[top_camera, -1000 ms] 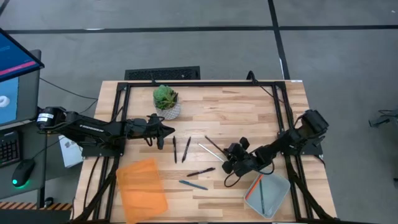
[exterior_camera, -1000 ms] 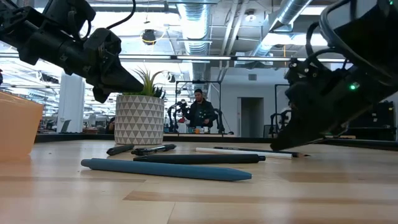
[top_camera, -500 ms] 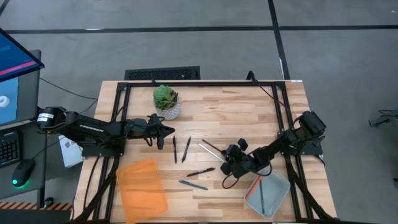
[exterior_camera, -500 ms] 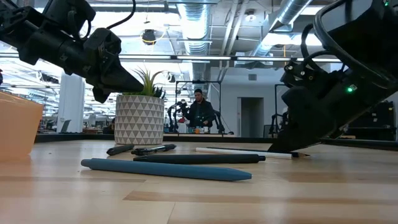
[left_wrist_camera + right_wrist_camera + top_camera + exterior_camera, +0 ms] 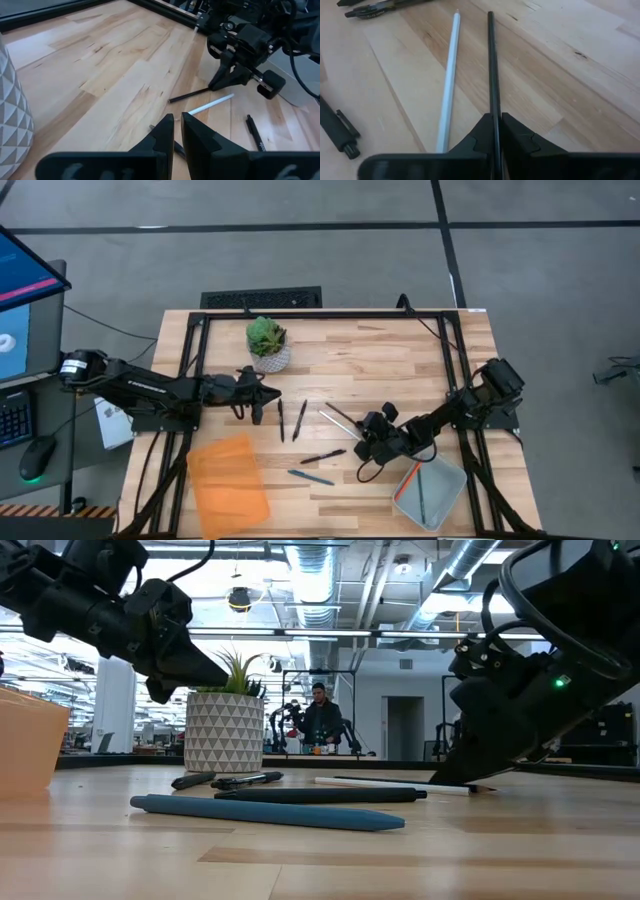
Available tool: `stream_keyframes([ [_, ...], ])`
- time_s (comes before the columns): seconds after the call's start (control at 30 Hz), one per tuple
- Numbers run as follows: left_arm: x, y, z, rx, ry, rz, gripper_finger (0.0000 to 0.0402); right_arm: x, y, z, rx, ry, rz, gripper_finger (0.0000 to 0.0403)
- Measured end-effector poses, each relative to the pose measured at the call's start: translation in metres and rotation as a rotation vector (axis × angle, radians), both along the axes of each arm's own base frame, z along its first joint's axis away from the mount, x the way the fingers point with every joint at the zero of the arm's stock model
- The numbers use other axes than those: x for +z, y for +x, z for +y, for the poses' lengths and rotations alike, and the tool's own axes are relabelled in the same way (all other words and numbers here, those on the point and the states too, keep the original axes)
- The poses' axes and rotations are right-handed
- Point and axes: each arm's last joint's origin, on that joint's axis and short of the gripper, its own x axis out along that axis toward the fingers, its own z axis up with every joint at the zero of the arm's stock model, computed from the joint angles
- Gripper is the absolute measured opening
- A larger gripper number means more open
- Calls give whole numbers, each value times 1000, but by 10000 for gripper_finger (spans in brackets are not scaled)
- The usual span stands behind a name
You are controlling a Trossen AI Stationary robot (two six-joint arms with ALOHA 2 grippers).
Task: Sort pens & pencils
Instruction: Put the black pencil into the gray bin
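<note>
black pencil (image 5: 491,65) in right gripper (image 5: 494,131)

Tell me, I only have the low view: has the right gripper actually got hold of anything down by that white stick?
Observer: Yes. In its wrist view the right gripper is pinched on a thin black stick. The white pencil lies free beside it.
Operator: Is anything sorted so far?
Observer: From above, a grey tray sits just beyond the right gripper and holds two thin sticks.
Operator: And the left arm?
Observer: The left gripper hovers beside the potted plant, holding nothing.
</note>
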Motion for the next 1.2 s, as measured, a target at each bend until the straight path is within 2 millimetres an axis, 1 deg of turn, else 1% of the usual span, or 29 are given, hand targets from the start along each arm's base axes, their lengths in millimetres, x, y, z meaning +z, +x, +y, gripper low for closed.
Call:
stream_keyframes([
  [0.17, 0, 0, -1, -1, 2, 0, 25, 0, 1, 0, 1, 6, -4, 29],
  [0.37, 0, 0, -1, 1, 2, 0, 25, 0, 1, 0, 1, 7, -5, 33],
  [0.57, 0, 0, -1, 1, 2, 0, 25, 1, 2, 1, 0, 12, -17, 19],
  [0.87, 0, 0, -1, 1, 2, 1, 25, 1, 2, 1, 1, 13, -18, 13],
  [1.0, 0, 0, -1, 1, 2, 2, 25, 1, 2, 1, -7, 21, -25, 20],
  [1.2, -1, 0, -1, 1, 2, 5, 25, 0, 1, 1, -11, 30, -18, 52],
])
